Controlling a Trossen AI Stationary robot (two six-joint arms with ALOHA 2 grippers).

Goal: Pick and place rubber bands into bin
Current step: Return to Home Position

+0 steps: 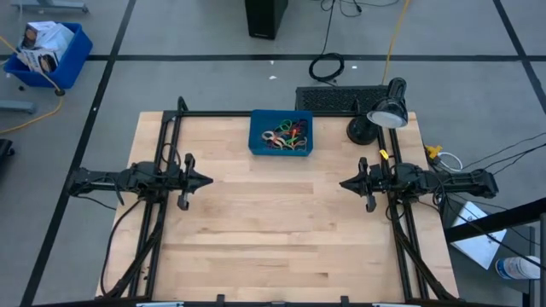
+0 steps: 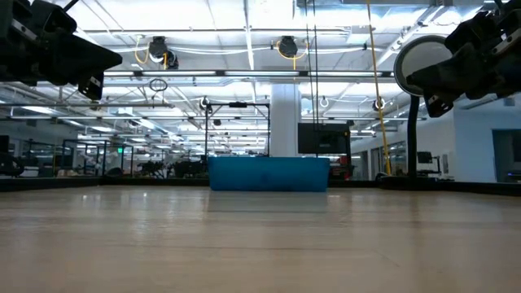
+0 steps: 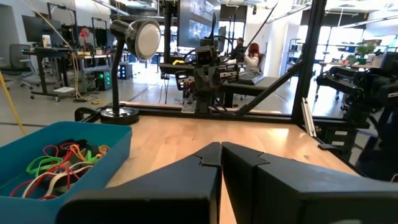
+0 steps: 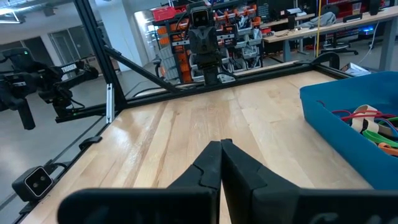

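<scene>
With the thin coloured rubber bands (image 1: 286, 134) heaped in the shallow blue plastic bin (image 1: 256, 147), my left fingers (image 3: 174, 180) and right fingers (image 4: 202, 175) hover pressed together, empty, either side.

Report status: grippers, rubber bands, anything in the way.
Left gripper shut, empty, left side. Right gripper shut, empty, right side. Rubber bands in bin. Lamp right of bin, apart.
</scene>
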